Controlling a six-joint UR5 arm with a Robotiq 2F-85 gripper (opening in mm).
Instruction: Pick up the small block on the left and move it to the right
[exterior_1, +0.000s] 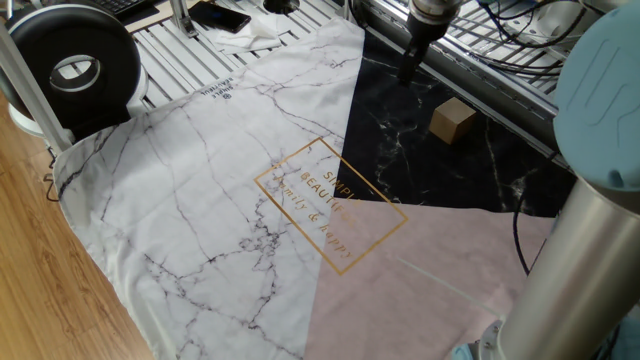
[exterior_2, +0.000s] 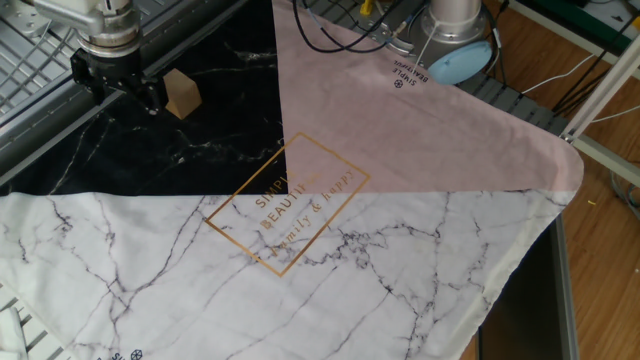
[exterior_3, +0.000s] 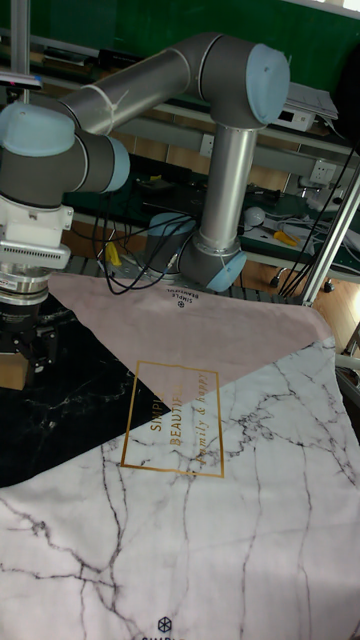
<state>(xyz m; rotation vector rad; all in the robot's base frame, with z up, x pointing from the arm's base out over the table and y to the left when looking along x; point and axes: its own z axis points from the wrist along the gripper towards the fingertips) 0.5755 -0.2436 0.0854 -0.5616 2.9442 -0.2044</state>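
The small block (exterior_1: 452, 120) is a plain tan cube resting on the black marbled part of the cloth (exterior_1: 400, 150). It also shows in the other fixed view (exterior_2: 182, 93) and, partly hidden by the wrist, at the left edge of the tall fixed view (exterior_3: 12, 373). My gripper (exterior_1: 405, 77) hangs a short way off the block, over the same black patch near the metal rail. In the other fixed view the gripper (exterior_2: 118, 95) is just left of the block, open, with nothing between its fingers. The tall fixed view has the gripper (exterior_3: 25, 352) just above the cube.
The cloth has a white marbled part (exterior_1: 200, 200), a pink part (exterior_2: 400, 110) and a gold printed frame (exterior_2: 285, 215). A black round device (exterior_1: 75, 60) and a phone (exterior_1: 220, 15) lie beyond the cloth. The arm's base (exterior_2: 455, 30) and cables stand by the pink corner.
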